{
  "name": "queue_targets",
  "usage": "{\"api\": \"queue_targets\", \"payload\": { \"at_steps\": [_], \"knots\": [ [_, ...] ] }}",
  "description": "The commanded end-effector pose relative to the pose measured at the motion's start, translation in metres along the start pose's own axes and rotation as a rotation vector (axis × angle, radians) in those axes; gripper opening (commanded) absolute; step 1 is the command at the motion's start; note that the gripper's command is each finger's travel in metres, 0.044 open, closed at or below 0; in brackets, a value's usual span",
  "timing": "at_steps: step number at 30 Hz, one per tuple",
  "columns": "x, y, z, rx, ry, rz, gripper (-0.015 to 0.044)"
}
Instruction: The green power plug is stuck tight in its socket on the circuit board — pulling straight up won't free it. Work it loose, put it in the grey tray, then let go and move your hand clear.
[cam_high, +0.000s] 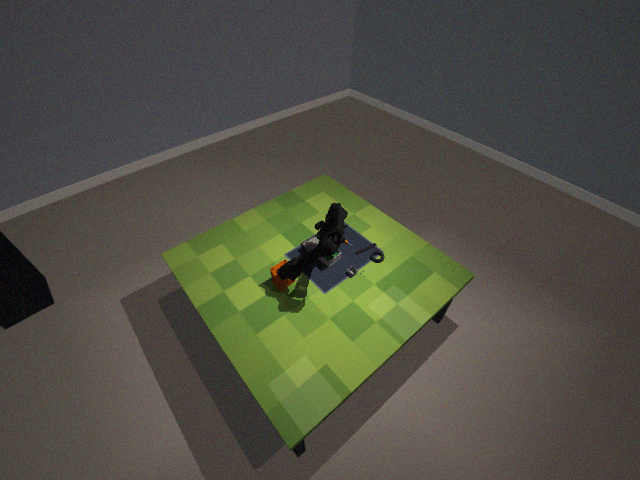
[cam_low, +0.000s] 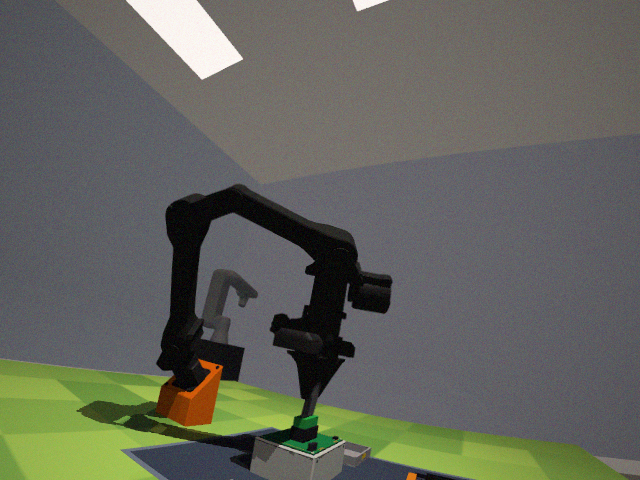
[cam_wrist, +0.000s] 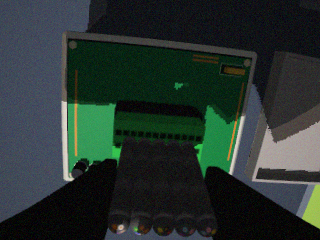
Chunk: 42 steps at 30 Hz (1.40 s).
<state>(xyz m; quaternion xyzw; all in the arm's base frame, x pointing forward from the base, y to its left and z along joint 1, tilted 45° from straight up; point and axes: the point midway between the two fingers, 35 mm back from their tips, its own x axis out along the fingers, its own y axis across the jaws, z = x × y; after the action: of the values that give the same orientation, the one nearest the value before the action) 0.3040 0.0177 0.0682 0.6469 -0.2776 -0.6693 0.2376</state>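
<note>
My gripper (cam_low: 306, 414) (cam_wrist: 162, 174) is partly open, clamped on the green plug (cam_low: 305, 421) (cam_wrist: 157, 125), at its socket (cam_low: 303, 432) on the board (cam_low: 327, 441) (cam_wrist: 135, 75).

Plug (cam_low: 305, 422) (cam_wrist: 159, 128) in socket (cam_low: 303, 432) on circuit board (cam_low: 330, 442) (cam_wrist: 135, 70), tray (cam_low: 356, 453) (cam_wrist: 287, 155) beside.
</note>
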Motion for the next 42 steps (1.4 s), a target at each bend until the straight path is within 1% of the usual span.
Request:
{"api": "queue_targets", "payload": {
  "at_steps": [1, 5, 8, 16, 20, 23, 27, 38, 42],
  "knots": [
    [-0.016, -0.010, 0.000, -0.010, 0.033, 0.095, 0.0000],
    [-0.016, -0.016, 0.000, -0.009, 0.033, 0.161, 0.0000],
    [-0.017, -0.014, 0.000, -0.009, 0.033, 0.147, 0.0000],
    [-0.020, 0.003, 0.000, -0.012, 0.032, -0.060, 0.0000],
    [-0.021, 0.008, 0.000, -0.013, 0.031, -0.113, 0.0000],
    [-0.022, 0.006, 0.000, -0.013, 0.031, -0.088, 0.0000],
    [-0.022, -0.004, 0.000, -0.011, 0.032, 0.025, 0.0000],
    [-0.032, -0.004, 0.000, -0.011, 0.032, 0.024, 0.0000],
    [-0.016, -0.004, 0.000, -0.011, 0.032, 0.025, 0.0000]
  ]
}}
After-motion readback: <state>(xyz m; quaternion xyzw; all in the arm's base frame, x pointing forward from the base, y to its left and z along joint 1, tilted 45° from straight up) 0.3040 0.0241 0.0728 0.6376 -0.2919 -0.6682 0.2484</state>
